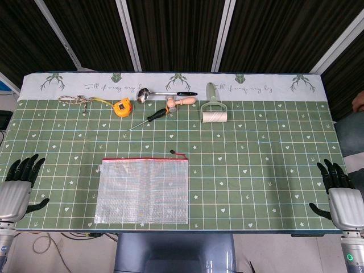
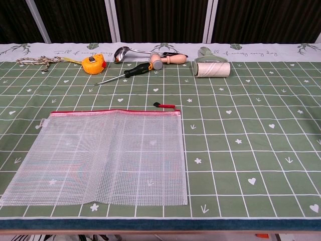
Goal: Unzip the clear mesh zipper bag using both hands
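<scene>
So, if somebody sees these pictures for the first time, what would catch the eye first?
Probably the clear mesh zipper bag, lying flat at the near edge of the green checked tablecloth, its red zipper edge facing away. Next, the row of small tools along the far side, with the orange tape measure and the lint roller standing out. In the head view, the left robot hand and right robot hand wait at the table's sides, holding nothing.
</scene>
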You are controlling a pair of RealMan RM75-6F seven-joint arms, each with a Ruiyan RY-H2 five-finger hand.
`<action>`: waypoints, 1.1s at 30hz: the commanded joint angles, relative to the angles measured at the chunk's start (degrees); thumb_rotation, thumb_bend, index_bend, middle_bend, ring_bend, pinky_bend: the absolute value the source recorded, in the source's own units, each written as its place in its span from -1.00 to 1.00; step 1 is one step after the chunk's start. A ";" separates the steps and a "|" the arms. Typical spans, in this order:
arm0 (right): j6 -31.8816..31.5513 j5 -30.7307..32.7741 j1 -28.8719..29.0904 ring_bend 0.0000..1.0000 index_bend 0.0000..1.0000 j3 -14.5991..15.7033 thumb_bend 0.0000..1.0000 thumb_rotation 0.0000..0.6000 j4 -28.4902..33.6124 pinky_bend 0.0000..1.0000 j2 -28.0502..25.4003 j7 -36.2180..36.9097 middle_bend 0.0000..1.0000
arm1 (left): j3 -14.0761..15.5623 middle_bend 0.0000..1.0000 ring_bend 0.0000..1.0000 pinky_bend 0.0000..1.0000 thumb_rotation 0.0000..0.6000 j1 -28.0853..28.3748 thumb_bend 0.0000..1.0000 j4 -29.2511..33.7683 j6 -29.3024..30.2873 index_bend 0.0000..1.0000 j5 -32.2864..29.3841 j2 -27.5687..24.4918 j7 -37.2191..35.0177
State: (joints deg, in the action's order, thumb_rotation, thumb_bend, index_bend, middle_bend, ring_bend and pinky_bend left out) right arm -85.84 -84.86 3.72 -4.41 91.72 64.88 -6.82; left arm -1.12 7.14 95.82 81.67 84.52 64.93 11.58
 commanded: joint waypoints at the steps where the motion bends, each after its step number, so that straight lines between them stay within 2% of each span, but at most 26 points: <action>1: 0.02 0.04 -0.01 -1.00 -1.00 0.00 -0.67 1.00 -0.02 -0.58 -0.01 -0.02 -1.00 | 0.02 -1.00 -1.00 -1.00 1.00 0.02 -0.82 0.10 -0.12 -1.00 -0.08 -0.05 -0.01; 15: 0.63 1.05 0.09 -1.00 -1.00 -0.22 -0.67 1.00 0.33 -0.58 0.19 -0.15 -1.00 | -0.09 -1.00 -1.00 -1.00 1.00 0.28 -0.82 0.25 -0.76 -1.00 -0.76 0.04 0.88; 22: 0.34 1.35 0.00 -1.00 -1.00 -0.50 -0.67 1.00 0.27 -0.58 0.33 0.32 -1.00 | -0.89 -1.00 -1.00 -1.00 1.00 1.05 -0.82 2.87 -1.42 -1.00 -1.70 -1.18 3.13; 28: 1.00 2.32 0.24 -1.00 -1.00 -0.90 -0.67 1.00 0.25 -0.58 0.43 0.76 -1.00 | -5.84 -1.00 -1.00 -1.00 1.00 7.06 -0.82 9.08 -6.18 -1.00 -4.77 -1.71 8.88; 33: 1.06 2.40 0.15 -1.00 -1.00 -0.83 -0.67 1.00 0.81 -0.58 0.19 1.07 -1.00 | -10.52 -1.00 -1.00 -1.00 1.00 14.41 -0.82 12.47 -12.71 -0.89 -11.97 1.10 17.00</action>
State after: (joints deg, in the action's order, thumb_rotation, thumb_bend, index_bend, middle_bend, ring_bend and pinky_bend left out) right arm -84.76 -82.44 3.89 -5.25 92.50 65.10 -5.77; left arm -8.97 17.94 106.33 72.17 76.16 64.35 24.74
